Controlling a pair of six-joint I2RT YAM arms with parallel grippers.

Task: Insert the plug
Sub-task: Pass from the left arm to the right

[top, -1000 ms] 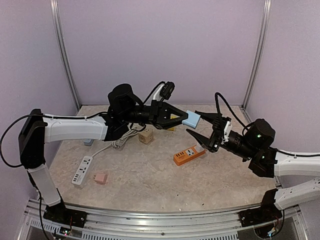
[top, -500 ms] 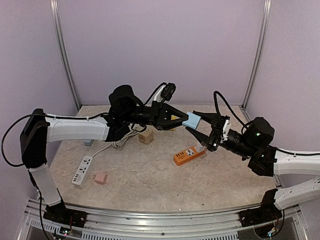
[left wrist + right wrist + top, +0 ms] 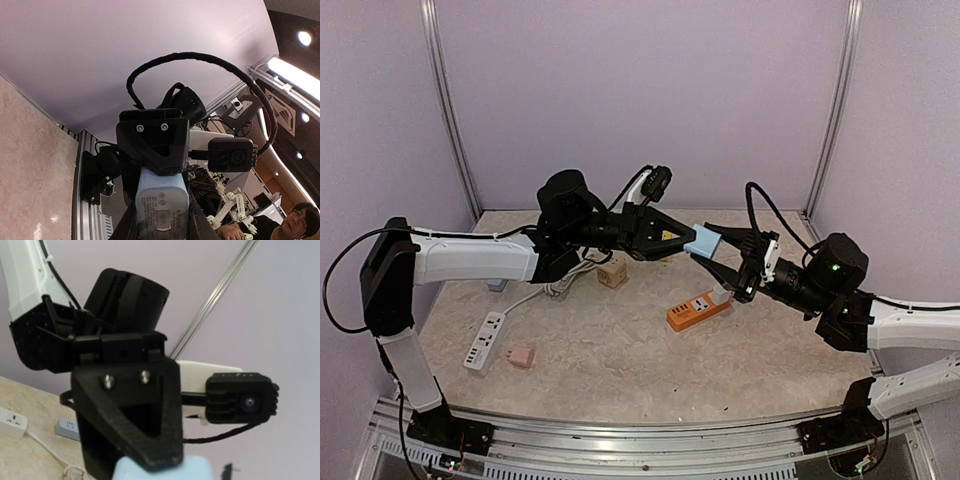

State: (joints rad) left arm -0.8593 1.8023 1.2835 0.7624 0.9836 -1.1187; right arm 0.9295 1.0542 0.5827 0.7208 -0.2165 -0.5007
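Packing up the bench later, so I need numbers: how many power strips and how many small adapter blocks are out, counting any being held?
Power strips: 2 (white, orange)
Adapter blocks: at least 5 (blue, held; pink; beige; yellow; grey-blue)
Total: at least 7

On the mottled beige table [image 3: 620,370], a white power strip [image 3: 485,342] is seen lying at the near left. Its cord [image 3: 532,297] is led away to a coiled bundle [image 3: 563,286] farther back, and a small pink adapter [image 3: 523,356] is set just to its right. A pale cube [image 3: 611,273] is placed just right of the bundle, and a blue-grey block [image 3: 497,284] is only partly seen at the far left. The scene is enclosed by lilac walls [image 3: 640,90] and metal posts [image 3: 448,110], and a metal rail [image 3: 620,432] is fixed along the near edge.
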